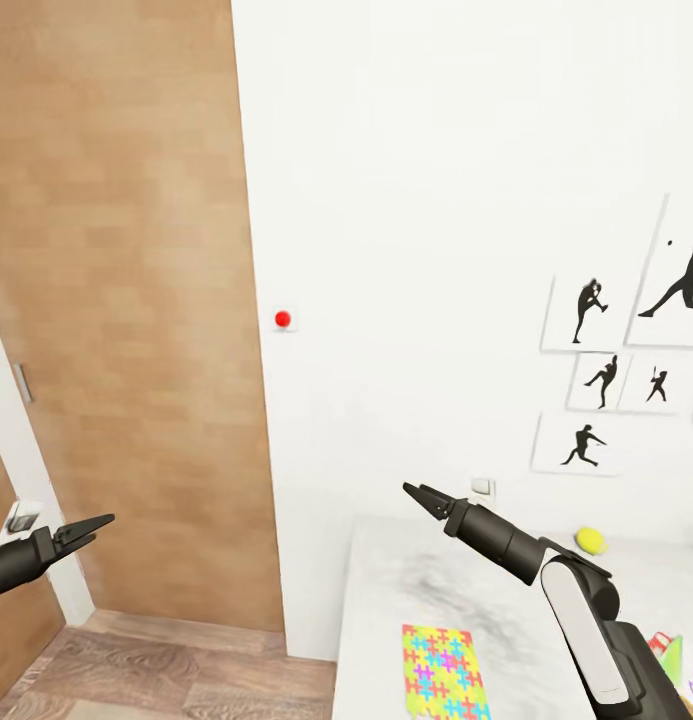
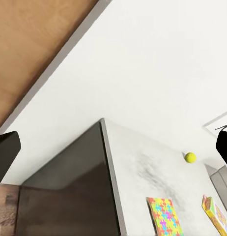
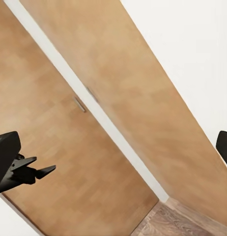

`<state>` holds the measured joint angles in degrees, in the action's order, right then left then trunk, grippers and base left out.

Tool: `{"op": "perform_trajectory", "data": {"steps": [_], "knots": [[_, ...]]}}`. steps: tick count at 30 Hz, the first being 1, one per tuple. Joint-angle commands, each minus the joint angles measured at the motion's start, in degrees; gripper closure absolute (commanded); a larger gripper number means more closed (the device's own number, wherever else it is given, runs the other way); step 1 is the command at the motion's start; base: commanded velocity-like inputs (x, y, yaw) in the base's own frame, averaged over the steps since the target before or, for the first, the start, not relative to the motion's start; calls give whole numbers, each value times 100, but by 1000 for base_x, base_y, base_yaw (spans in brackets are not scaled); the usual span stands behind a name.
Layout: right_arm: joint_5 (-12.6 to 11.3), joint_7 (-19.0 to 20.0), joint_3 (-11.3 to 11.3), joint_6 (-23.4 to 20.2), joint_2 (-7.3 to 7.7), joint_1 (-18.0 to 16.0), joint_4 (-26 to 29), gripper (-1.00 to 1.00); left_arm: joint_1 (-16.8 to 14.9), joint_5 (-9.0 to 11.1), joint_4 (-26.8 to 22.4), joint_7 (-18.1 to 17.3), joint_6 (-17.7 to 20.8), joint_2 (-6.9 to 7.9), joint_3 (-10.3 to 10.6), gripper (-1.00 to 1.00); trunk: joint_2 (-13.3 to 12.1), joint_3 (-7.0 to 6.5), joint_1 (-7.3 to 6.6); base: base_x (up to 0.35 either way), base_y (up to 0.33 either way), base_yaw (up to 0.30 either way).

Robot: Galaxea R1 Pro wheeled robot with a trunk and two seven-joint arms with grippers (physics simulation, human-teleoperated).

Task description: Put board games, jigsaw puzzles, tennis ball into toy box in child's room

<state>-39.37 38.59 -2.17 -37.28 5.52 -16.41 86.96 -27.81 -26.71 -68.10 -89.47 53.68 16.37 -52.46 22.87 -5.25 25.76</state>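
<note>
While both hands, left and right, hang wide open and empty, the ball sits at two o'clock on the tabletop; we judge it light, rollable, best pinched across its middle.

A light-grey table is seen at the lower right, set against the white wall. A multicoloured jigsaw puzzle is laid flat on it near the front edge. A tennis ball is seen farther back and to the right, close to the wall. A colourful board game is partly shown at the right, well apart from the puzzle.
</note>
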Motion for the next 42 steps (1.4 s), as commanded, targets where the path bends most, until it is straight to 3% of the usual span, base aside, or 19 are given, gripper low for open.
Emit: {"op": "perform_trajectory", "data": {"steps": [1,12,32,42], "knots": [[-30,-5,-5,-37,0,-2,-3,-100,-5,-61,-2,-53,57,-1,-10,-100,5,3,3,9,196,1],[-24,-42,10,-46,1,-2,-5,-100,-5,-62,-1,-53,55,6,-16,-100,5,-1,3,26,72,-12],[-36,-42,15,-84,1,-2,-5,-100,-5,-63,-2,-53,54,7,-11,-100,5,-100,3,1,49,-212],[-24,-51,12,-74,1,-2,-4,-100,-5,-63,-1,-53,54,2,-11,-100,5,-103,3,0,25,-34]]}}
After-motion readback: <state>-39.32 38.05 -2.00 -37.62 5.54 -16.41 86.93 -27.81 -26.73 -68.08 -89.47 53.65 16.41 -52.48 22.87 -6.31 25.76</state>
